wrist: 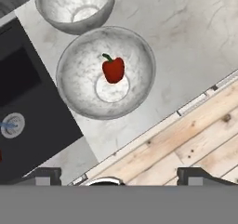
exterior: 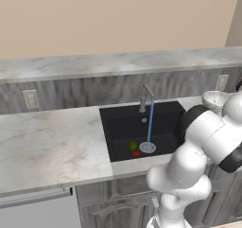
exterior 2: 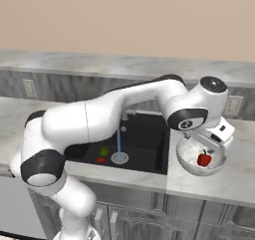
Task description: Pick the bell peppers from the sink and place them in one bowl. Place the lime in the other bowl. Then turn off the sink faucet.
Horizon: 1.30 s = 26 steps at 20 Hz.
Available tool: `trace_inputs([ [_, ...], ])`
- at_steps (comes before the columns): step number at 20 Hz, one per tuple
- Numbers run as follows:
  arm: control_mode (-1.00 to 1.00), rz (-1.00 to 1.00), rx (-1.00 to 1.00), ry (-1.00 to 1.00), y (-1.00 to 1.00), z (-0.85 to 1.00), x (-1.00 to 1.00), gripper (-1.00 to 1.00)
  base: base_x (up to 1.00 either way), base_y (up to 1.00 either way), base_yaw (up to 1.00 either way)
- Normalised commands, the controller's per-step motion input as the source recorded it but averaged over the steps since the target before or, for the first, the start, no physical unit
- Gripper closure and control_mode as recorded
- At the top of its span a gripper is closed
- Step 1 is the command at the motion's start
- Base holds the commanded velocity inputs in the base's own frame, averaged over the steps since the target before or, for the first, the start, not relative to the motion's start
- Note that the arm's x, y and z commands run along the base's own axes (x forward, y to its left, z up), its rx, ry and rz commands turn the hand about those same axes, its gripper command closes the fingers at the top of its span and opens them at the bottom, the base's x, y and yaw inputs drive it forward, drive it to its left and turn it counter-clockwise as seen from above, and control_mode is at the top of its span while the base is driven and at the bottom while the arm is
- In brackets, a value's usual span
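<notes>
Marble worktop (wrist: pixel 186 37): our hand (wrist: pixel 118 176) wide open, empty, above speckled grey bowl (wrist: pixel 76 86) holding glossy red pepper (wrist: pixel 113 69).

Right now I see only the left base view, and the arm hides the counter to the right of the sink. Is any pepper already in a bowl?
Observer: Yes. In the right base view one red pepper lies in the nearer bowl, beside the sink.
Operator: Does the gripper hold anything?
Observer: No. In the hand view it is open over that bowl, with its tips wide apart and nothing between them.
Operator: And the second bowl?
Observer: The hand view shows it just beyond the first. There is no fruit in the part I can see.
</notes>
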Motion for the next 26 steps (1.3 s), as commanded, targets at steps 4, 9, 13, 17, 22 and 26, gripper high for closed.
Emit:
trace_inputs([
  [4,-1.0,-0.09,-0.23,0.08,1.0,0.27,-0.27,-1.0,0.0,0.0,0.0],
  [9,-1.0,-0.03,-0.1,0.16,1.0,0.3,-0.17,-1.0,0.0,0.0,0.0],
  [13,-1.0,-0.03,0.0,0.18,1.0,0.33,-0.03,-1.0,0.0,0.0,0.0],
  [17,-1.0,-0.02,0.0,0.18,1.0,0.31,0.0,-1.0,0.0,0.0,0.0],
  [22,-1.0,0.0,0.02,0.17,0.94,0.17,0.0,-1.0,0.0,0.0,0.0],
  [26,-1.0,0.01,0.09,0.14,0.77,0.0,0.0,-1.0,0.0,0.0,0.0],
])
